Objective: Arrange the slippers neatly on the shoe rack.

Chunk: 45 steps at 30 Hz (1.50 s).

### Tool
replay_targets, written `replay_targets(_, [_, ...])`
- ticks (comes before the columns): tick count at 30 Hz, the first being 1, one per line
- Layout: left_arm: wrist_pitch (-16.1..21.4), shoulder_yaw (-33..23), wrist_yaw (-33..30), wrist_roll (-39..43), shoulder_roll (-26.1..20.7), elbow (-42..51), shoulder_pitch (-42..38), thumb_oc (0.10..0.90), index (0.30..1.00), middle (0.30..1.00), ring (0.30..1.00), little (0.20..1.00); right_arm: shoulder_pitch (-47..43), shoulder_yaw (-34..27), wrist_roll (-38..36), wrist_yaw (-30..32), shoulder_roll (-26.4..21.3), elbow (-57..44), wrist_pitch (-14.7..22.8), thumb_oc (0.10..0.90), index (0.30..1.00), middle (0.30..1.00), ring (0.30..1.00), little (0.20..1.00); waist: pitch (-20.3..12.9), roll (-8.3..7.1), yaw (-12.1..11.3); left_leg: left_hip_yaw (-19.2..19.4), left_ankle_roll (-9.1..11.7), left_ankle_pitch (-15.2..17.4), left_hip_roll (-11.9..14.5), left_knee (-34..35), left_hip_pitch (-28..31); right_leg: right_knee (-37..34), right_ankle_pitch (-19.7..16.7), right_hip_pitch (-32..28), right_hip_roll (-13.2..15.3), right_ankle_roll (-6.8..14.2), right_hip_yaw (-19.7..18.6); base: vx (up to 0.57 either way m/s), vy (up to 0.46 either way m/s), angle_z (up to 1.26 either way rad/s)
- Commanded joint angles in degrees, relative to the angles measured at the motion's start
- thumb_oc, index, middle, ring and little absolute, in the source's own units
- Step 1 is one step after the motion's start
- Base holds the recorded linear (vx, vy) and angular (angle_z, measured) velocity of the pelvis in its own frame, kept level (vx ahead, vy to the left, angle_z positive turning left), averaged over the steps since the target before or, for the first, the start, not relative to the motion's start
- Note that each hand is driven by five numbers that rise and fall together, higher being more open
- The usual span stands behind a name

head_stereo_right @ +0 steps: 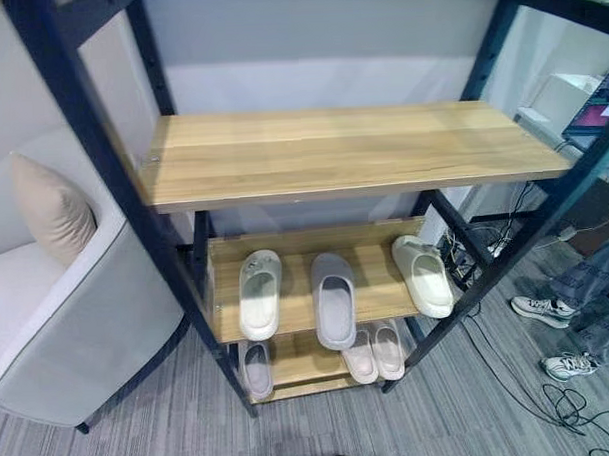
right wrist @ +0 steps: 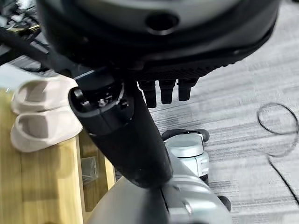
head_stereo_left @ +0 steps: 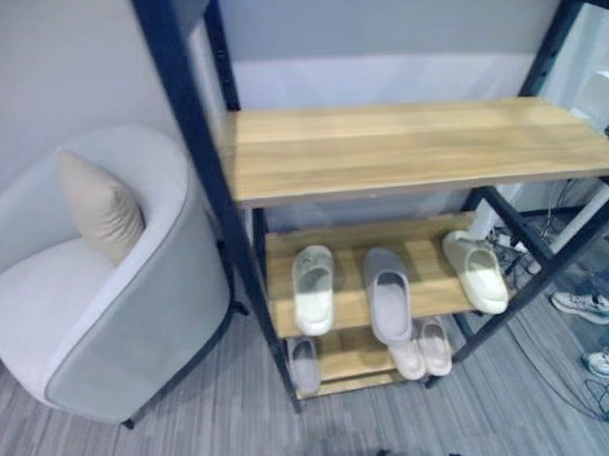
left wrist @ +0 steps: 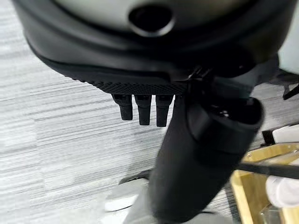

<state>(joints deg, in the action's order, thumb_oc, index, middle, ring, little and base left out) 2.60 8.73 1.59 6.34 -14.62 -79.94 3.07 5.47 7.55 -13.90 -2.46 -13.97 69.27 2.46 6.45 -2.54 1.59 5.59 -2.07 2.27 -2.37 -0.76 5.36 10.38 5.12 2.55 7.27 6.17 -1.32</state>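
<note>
Slippers (head_stereo_left: 388, 291) sit on the rack (head_stereo_left: 402, 145), apart from both hands; the left hand (left wrist: 142, 108) and right hand (right wrist: 166, 89) hang relaxed, empty.

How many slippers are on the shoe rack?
6. Middle shelf: a white one on the left, a grey one in the middle, a cream one on the right. Bottom shelf: one on the left, a pair on the right. More may hide underneath.
</note>
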Motion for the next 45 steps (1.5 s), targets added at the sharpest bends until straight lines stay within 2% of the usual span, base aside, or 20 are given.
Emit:
replay_targets(1, [1.0,-1.0,0.4,-0.8,1.6,-0.4,-2.5,0.800,0.900,0.900,0.900,0.900,-0.2,2.4,-0.5,-0.6,-2.4,-7.4,2.6,0.800,0.900,0.900,0.900,0.900,0.3,0.82,-0.2,-2.7,2.1,2.4,3.2,-5.6,-4.0,-3.7,-0.6,-3.9,-2.7,-0.1,0.2,-0.06,-0.264,0.12])
replay_targets(5, [1.0,-0.4,0.1,-1.1,2.2,-0.1,-2.3,0.800,0.900,0.900,0.900,0.900,0.1,4.5,0.0,-0.6,-3.3,-14.3,3.9,0.800,0.900,0.900,0.900,0.900,0.7,0.65,-0.3,-3.7,3.4,0.4,4.7,-4.1,-4.7,-5.8,-0.4,-4.6,-3.8,-0.9,1.6,-0.07,-0.187,0.09])
replay_targets(6, [0.8,0.2,-0.3,-1.8,2.6,0.2,-2.5,0.800,0.900,0.900,0.900,0.900,0.1,5.7,0.3,-0.7,-4.5,-20.0,4.9,0.800,0.900,0.900,0.900,0.900,1.1,0.57,-0.4,-3.9,4.3,-1.2,5.6,-2.7,-5.2,-7.4,-0.4,-5.1,-4.4,-1.4,2.4,-0.09,-0.149,0.16])
replay_targets(9, [0.4,1.0,-0.2,-4.3,3.5,-0.9,-1.7,0.800,0.900,0.900,0.900,0.900,0.7,7.3,-0.8,-3.4,-6.8,-28.5,6.7,0.800,0.900,0.900,0.900,0.900,1.1,0.76,-0.5,-4.0,4.8,-2.9,6.7,0.4,-4.7,-9.4,-0.7,-5.9,-5.0,-1.7,3.5,-0.06,-0.121,0.13])
replay_targets(15, [0.3,1.8,0.9,-6.9,4.6,-2.2,-1.4,0.800,0.900,0.900,0.900,0.900,0.9,11.1,0.2,-7.2,-10.5,-42.9,8.0,0.800,0.900,0.900,0.900,0.900,0.0,1.38,-0.4,-2.6,5.6,-5.3,7.7,5.4,-3.4,-13.9,-2.1,-7.0,-5.9,-1.6,4.7,-0.03,-0.024,0.00])
replay_targets(24, [1.1,2.8,0.5,-6.6,5.0,-0.5,-2.5,0.800,0.900,0.900,0.900,0.900,1.1,14.1,0.1,-9.8,-11.4,-53.6,7.1,0.800,0.900,0.900,0.900,0.900,-1.3,2.22,-0.1,-2.5,5.4,-4.1,6.9,5.8,-2.7,-15.4,-2.5,-8.2,-5.2,-1.0,5.3,0.00,0.056,0.00])
replay_targets(28, [1.1,4.3,0.4,-7.1,5.2,0.1,-2.9,0.800,0.900,0.900,0.900,0.900,0.6,18.1,-5.1,-13.3,-11.2,-59.4,5.7,0.800,0.900,0.900,0.900,0.900,-1.7,2.42,-0.3,-2.6,5.0,-3.2,6.1,5.8,-1.7,-15.4,-2.7,-8.8,-4.5,-0.7,5.2,0.02,0.072,0.03])
replay_targets(37, [0.7,5.4,0.8,-10.0,4.6,-0.5,-3.7,0.800,0.900,0.900,0.900,0.900,-6.5,26.5,-6.3,-17.7,-15.0,-70.4,2.7,0.800,0.900,0.900,0.900,0.900,-1.7,1.99,-1.3,-1.5,5.0,-2.3,5.3,5.8,-1.4,-15.3,-2.4,-9.5,-3.4,-0.2,6.6,0.01,0.050,0.04])
replay_targets(39, [0.6,5.3,0.7,-10.0,4.7,-0.4,-3.8,0.800,0.900,0.900,0.900,0.900,-6.9,26.9,-6.3,-17.7,-15.0,-70.6,2.6,0.800,0.900,0.900,0.900,0.900,-1.6,1.95,-1.3,-1.6,4.9,-2.2,5.3,5.8,-1.3,-15.2,-2.4,-9.5,-3.3,-0.2,6.6,0.01,0.029,0.04])
replay_targets(42, [0.4,4.5,0.4,-10.1,4.9,-0.8,-3.6,0.800,0.900,0.900,0.900,0.900,-8.1,25.5,-5.4,-17.0,-16.8,-76.3,3.8,0.800,0.900,0.900,0.900,0.900,-1.5,1.77,-1.5,-1.8,4.6,-1.9,5.1,5.8,-1.1,-15.2,-2.4,-9.6,-3.2,-0.1,6.3,0.00,0.010,0.01])
replay_targets(45, [0.7,2.8,0.1,-10.2,5.2,-0.8,-3.2,0.800,0.900,0.900,0.900,0.900,-7.0,19.1,4.7,-12.6,-19.6,-83.7,8.0,0.800,0.900,0.900,0.900,0.900,-1.5,1.76,-1.1,-1.8,4.4,-2.2,5.1,5.8,-1.3,-15.2,-2.7,-9.3,-3.1,0.0,6.2,0.00,0.000,0.00])
